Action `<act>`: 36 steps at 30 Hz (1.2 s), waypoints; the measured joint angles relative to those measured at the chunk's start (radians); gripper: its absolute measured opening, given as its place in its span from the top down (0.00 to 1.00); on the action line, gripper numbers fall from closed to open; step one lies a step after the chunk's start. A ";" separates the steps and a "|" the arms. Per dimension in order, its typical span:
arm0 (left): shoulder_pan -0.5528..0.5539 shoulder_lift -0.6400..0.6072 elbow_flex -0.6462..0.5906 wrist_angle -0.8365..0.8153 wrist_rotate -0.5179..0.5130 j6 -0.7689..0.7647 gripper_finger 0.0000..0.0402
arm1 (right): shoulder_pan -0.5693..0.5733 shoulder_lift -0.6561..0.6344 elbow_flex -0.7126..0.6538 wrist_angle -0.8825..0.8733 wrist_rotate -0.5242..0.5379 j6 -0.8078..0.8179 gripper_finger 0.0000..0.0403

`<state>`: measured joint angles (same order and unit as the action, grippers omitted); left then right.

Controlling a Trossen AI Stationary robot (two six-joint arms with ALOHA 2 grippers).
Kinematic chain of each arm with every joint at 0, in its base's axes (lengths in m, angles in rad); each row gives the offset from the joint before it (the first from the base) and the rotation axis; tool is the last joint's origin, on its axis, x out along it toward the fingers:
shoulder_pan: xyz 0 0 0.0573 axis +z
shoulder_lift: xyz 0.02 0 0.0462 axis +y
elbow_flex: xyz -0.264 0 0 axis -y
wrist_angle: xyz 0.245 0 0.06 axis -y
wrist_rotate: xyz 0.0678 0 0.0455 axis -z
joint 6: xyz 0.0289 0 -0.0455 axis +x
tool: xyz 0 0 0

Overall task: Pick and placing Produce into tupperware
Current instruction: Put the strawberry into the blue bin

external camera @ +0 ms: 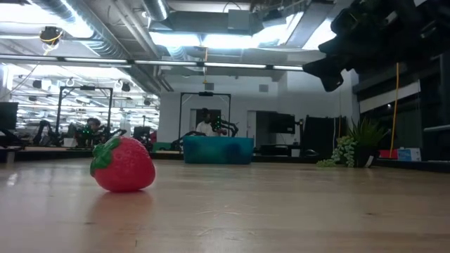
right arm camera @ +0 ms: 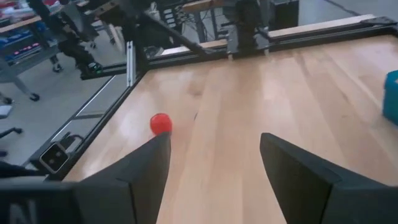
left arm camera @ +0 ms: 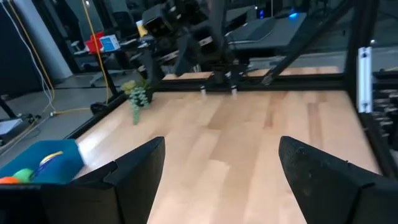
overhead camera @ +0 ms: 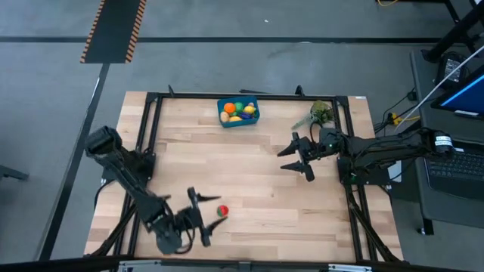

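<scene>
A red strawberry (overhead camera: 221, 211) lies alone near the front; the blue tupperware (overhead camera: 238, 112) holds several pieces.

The pale wooden table (overhead camera: 257, 181) bears a blue tupperware (overhead camera: 238, 112), a strawberry (overhead camera: 221, 211) and a plant sprig (overhead camera: 321, 113).

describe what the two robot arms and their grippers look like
Both arms are dark, nearly black, built of jointed segments. The left gripper and right gripper each end in two flat, black, wedge-shaped fingers with plain matte faces and no markings. Thin dark cables run along the right arm near its base.
</scene>
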<state>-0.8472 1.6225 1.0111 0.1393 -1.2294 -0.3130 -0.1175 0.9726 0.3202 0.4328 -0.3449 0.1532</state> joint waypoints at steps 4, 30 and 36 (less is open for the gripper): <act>-0.024 0.088 0.105 -0.001 -0.028 0.000 0.23 | 0.025 0.000 0.000 -0.005 0.000 -0.001 0.38; 0.253 0.253 0.552 -1.131 0.791 -0.820 0.24 | 0.067 0.000 0.000 -0.020 0.000 -0.055 0.38; 0.321 0.253 0.552 -1.137 0.930 -0.844 0.24 | 0.067 0.000 0.000 -0.020 0.000 -0.056 0.38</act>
<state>-0.5264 1.8751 1.5631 -0.9981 -0.2993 -1.1569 -0.0509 0.9726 0.3202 0.4125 -0.3450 0.0967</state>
